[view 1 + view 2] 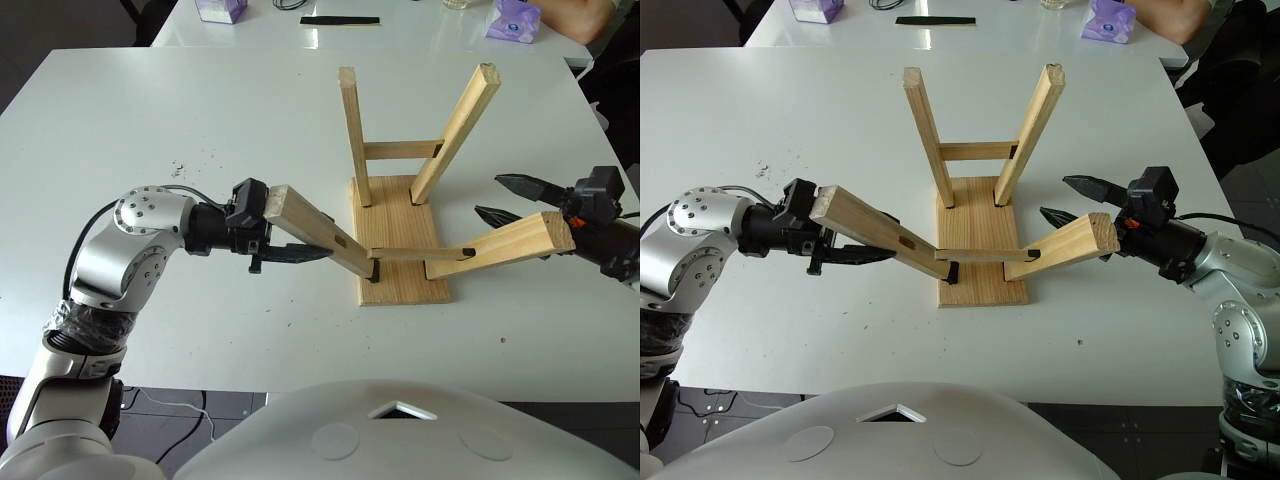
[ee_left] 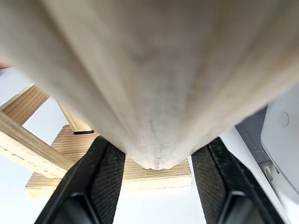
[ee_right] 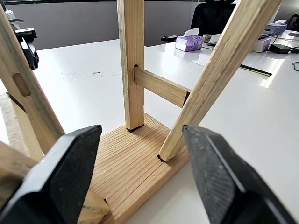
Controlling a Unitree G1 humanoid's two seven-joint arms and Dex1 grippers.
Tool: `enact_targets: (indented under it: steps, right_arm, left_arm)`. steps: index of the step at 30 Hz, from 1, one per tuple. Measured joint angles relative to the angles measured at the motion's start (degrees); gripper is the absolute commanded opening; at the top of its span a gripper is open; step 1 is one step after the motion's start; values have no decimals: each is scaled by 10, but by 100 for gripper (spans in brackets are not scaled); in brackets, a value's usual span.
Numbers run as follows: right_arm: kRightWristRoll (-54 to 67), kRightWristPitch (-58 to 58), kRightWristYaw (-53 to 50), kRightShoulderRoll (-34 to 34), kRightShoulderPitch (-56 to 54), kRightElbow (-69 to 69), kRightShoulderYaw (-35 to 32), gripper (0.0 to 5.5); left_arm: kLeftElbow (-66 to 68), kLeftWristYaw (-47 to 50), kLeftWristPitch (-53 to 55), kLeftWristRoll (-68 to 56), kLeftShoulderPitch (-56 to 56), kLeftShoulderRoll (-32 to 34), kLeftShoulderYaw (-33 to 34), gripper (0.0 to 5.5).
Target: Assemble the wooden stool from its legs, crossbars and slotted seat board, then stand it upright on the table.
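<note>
The slotted seat board lies flat on the white table. Two far legs stand in its slots, joined by a crossbar. The near pair leans outward, a second crossbar joined only to the right leg, feet at the board's front slots. My left gripper is shut on the upper part of the near left leg; the fingers flank the wood. My right gripper is open just beyond the upper part of the near right leg, facing the far legs.
A second table stands behind, with two purple tissue boxes and a black strip. Small specks lie on the table to the left. Open white tabletop surrounds the stool.
</note>
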Motion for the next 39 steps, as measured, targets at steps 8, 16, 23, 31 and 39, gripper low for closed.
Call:
enact_targets:
  steps: [8,16,23,31,39]
  right_arm:
    - [0,0,-2,0,1,-1,-1,319]
    - [-1,0,-5,0,6,-4,0,319]
    - [-1,0,-6,0,7,-4,0,319]
    - [-2,-2,-6,0,7,-4,0,319]
    - [-5,-4,-6,0,13,-5,0,319]
  left_arm:
    - [-7,19,-20,22,-26,-3,-16,205]
    - [-37,57,50,18,-38,-7,-2,205]
    - [-26,57,54,20,-37,-7,13,205]
    - [-32,44,40,39,-38,-7,16,205]
    - [-40,43,52,45,-47,-6,23,205]
